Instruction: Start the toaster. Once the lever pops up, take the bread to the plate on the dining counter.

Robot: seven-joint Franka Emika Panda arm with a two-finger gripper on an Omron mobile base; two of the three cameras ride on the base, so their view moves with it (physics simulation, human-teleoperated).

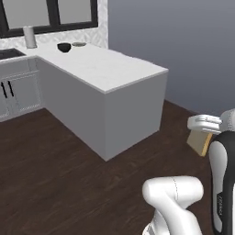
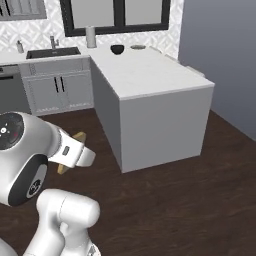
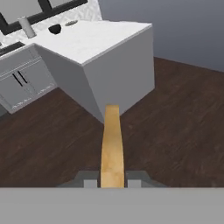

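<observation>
End effector (image 3: 112, 183) pinching the bread (image 3: 111, 146) edge-on between both fingertips, seen plainly in the hand view; slice pointing forward, away from the hand, toward the near corner of the desk. In the left base view, bread (image 1: 201, 142) hanging below the white hand at the right edge, over dark wood floor (image 1: 55, 179); in the right base view, only a tan corner (image 2: 75, 137) peeking out behind the wrist.

Beyond the bread: the dining counter (image 1: 114, 73), a long white marble desk on grey sides, well apart from the end effector, with bare floor between. At its far end, near the window, the plate (image 1: 79, 44), small and flat, just beside a dark bowl (image 1: 64, 47). Further back, a pale cylinder (image 1: 30, 36) on the rear desk, a sink (image 2: 52, 51) and grey cabinets (image 2: 60, 90).

Judged progress: toasting step apparently done, since the slice is already in the grip; carry phase under way. Left to do: close the gap to the desk, reach along to the far end, set the slice on the plate, let go.

No readable brand, label or writing anywhere; a small mark on the arm joint too blurred to make out.
</observation>
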